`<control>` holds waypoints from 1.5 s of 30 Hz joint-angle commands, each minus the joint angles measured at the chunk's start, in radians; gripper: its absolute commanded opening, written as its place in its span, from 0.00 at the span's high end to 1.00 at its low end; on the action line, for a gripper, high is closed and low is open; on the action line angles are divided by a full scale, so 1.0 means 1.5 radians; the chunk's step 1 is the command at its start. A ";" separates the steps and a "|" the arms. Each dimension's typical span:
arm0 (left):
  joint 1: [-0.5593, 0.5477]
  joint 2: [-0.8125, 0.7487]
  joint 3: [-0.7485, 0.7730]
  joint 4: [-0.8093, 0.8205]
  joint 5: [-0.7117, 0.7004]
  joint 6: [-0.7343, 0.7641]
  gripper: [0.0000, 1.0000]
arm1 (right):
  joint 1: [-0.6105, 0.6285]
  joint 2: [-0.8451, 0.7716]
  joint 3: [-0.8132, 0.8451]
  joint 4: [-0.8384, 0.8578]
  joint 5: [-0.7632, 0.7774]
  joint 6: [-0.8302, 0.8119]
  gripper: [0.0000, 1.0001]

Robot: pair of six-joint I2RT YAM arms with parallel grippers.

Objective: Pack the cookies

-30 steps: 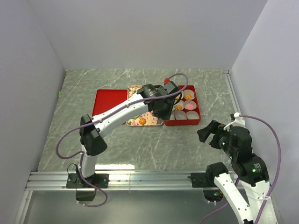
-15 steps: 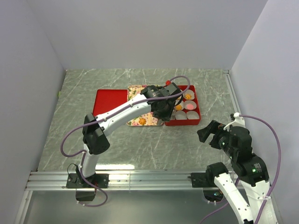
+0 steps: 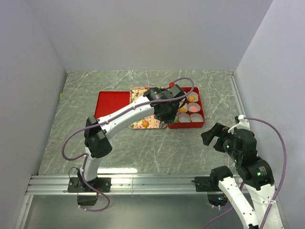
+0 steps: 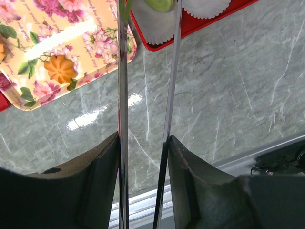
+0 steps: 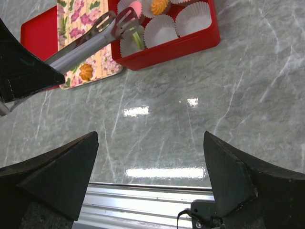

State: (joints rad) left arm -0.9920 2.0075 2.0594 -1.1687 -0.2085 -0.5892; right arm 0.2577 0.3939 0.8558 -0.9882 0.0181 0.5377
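The left arm reaches far forward, left gripper letting the tongs spread; the right gripper hangs near its base, jaws wide.

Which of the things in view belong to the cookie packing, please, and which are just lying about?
Job: tongs in the left gripper; green cookie at their tips; orange cookie on the floral tray; red box; paper cups.
Lying about: red panel beside the tray; open, idle right gripper.
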 commanded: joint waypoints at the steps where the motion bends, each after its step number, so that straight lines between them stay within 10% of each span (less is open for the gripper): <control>1: -0.002 -0.022 0.003 -0.005 -0.021 0.010 0.51 | 0.004 0.007 -0.004 0.022 0.010 -0.004 0.03; 13: 0.030 -0.064 0.084 -0.060 -0.059 -0.003 0.51 | 0.004 0.002 -0.004 0.021 0.017 0.002 0.03; 29: 0.191 -0.246 -0.271 -0.024 -0.080 -0.019 0.50 | 0.004 0.001 -0.005 0.023 0.015 0.002 0.03; 45: 0.191 -0.240 -0.318 0.014 -0.015 -0.063 0.51 | 0.004 0.003 -0.005 0.022 0.012 0.000 0.03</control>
State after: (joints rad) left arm -0.7036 1.6558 1.5875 -1.1805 -0.2550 -0.6617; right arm 0.2577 0.3939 0.8558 -0.9882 0.0265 0.5388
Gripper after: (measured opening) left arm 0.496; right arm 0.973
